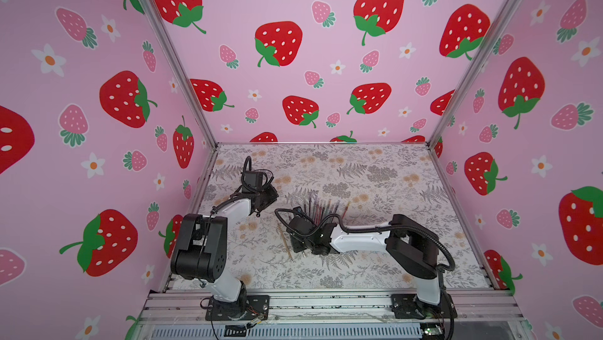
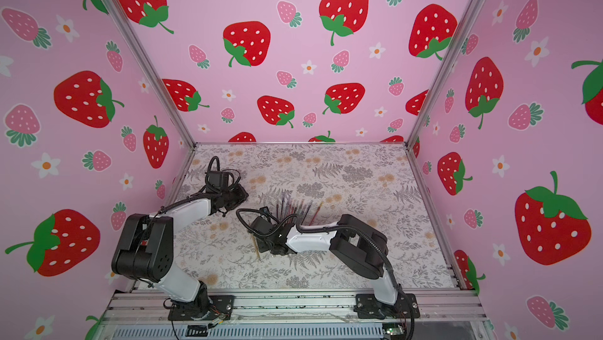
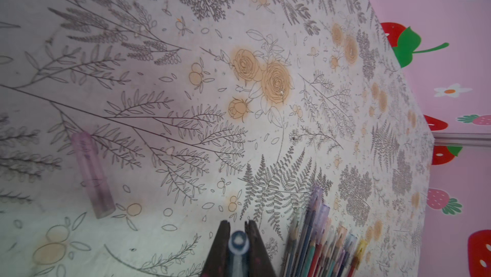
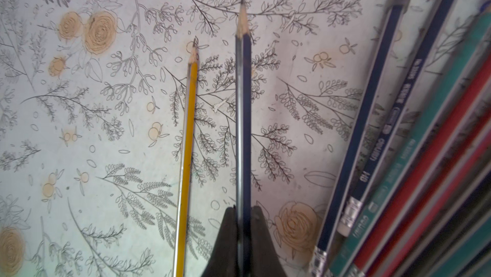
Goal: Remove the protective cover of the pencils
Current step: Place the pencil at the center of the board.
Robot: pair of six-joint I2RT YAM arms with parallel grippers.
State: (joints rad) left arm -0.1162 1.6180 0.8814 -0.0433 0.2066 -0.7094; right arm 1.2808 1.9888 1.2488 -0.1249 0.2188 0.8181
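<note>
Most of the pencils [image 1: 321, 211] lie fanned in a heap at mid table; the left wrist view shows clear covers on the tips of the pencils [image 3: 318, 238]. My right gripper [image 4: 243, 209] is shut on a dark blue pencil [image 4: 243, 119] whose sharpened tip is bare. My left gripper [image 3: 239, 223] is shut on a clear bluish protective cover [image 3: 239, 242], seen end-on. In both top views the left gripper [image 1: 275, 196] hovers left of the heap and the right gripper [image 1: 301, 249] in front of it.
A yellow pencil [image 4: 187, 156] with a bare tip lies on the floral cloth beside the held one, also seen as the yellow pencil [image 1: 285, 240] from above. One loose clear cover [image 3: 93, 174] rests on the cloth. Pink strawberry walls [image 1: 310, 61] close three sides.
</note>
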